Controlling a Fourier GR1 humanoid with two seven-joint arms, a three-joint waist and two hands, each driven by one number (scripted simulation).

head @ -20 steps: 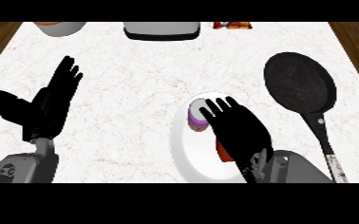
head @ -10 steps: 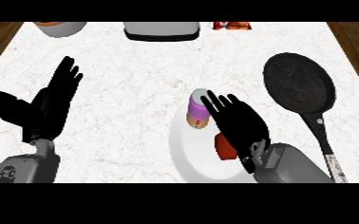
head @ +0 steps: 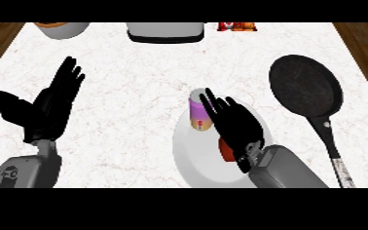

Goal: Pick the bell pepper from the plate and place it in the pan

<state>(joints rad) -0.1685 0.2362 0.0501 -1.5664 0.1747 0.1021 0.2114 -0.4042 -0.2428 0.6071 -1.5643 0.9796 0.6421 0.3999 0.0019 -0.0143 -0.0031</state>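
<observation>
Your right hand (head: 237, 122) is over the white plate (head: 194, 161), fingers straight and spread, with nothing in its hold. The bell pepper (head: 226, 152) shows only as a small red patch at the inner edge of the palm, on the plate and mostly covered by the hand and wrist. Just beside your fingertips, toward the far rim of the plate, lies a purple and tan cylinder (head: 197, 115); I can't tell what it is, but it isn't the pepper.

The main risk, as I judge it, is closing on the wrong thing. Your fingers reach past the pepper and sit next to the cylinder, so curling them from here could catch or knock it and leave the pepper under the heel of the hand. A second risk is pressing the palm down on the pepper and sliding it across the plate, or tipping the plate. You'd want to pull the hand back toward yourself so the fingers bracket the red patch before closing.

On which way the pepper points: too little shows to tell its long axis or where its stem faces, so don't count on any particular grasp line.

The black pan (head: 305, 87) lies well apart to the right, its handle (head: 336, 156) running back toward you. Your left hand (head: 50, 105) rests open at the left edge, fingers up
</observation>
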